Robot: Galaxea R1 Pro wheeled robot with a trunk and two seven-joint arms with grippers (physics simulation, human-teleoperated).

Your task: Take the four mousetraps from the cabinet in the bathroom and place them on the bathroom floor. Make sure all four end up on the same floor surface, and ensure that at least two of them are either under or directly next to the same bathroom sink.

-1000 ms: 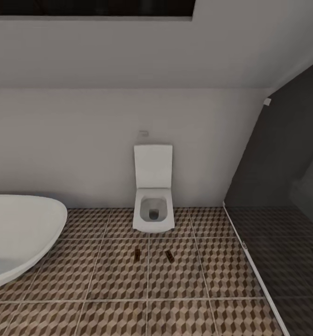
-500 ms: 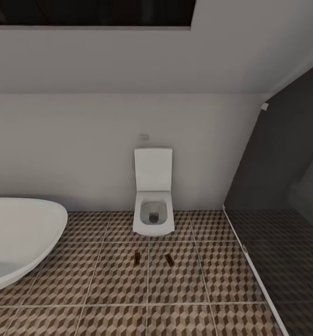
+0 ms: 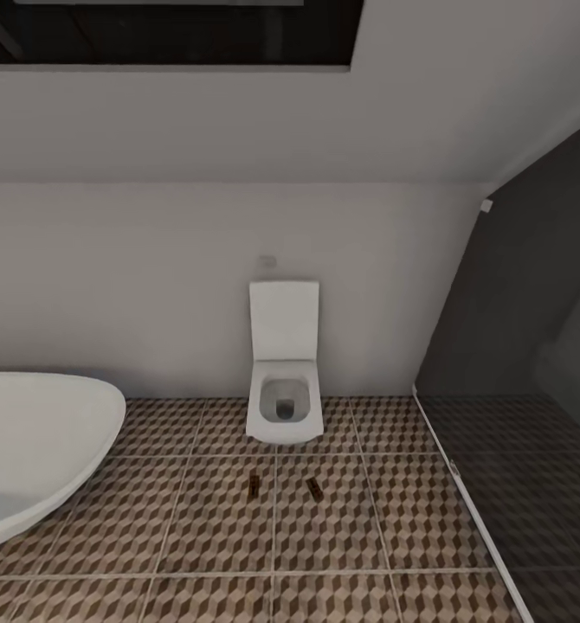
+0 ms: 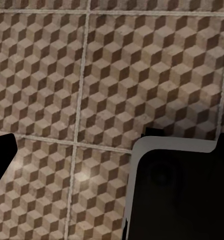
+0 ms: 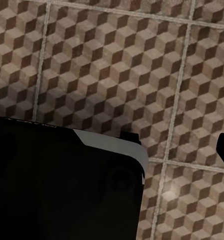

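Two mousetraps lie flat on the bathroom floor (image 3: pixel 203 528) just in front of the white toilet (image 3: pixel 281 389): the left mousetrap (image 3: pixel 254 485) sits on one tile beside a grout line, and the right mousetrap (image 3: pixel 314 489) rests on the neighbouring tile, turned at a slight angle; the two are near each other but apart. That makes two of the four counted here; the other two are not to be placed from these views, and neither the cabinet nor the sink can be located. One toilet stands against the far wall, one oval bathtub (image 3: pixel 39 450) curves in at the left, and a dark shower area (image 3: pixel 532 450) lies to the right behind a pale threshold strip. Both wrist views look down on the cube-patterned tiles with dark robot bodywork in front; whether either hand is apart or together I cannot tell. As for handling, each trap looks like a small, light, stiff wooden board with wire parts on top, so it should slide easily on smooth tile and lie too low for a casual pinch. The sensible hold is probably across the two long edges of the board, fingers coming straight down, keeping clear of the wire. Being so flat, it may skid away if nudged from one side.
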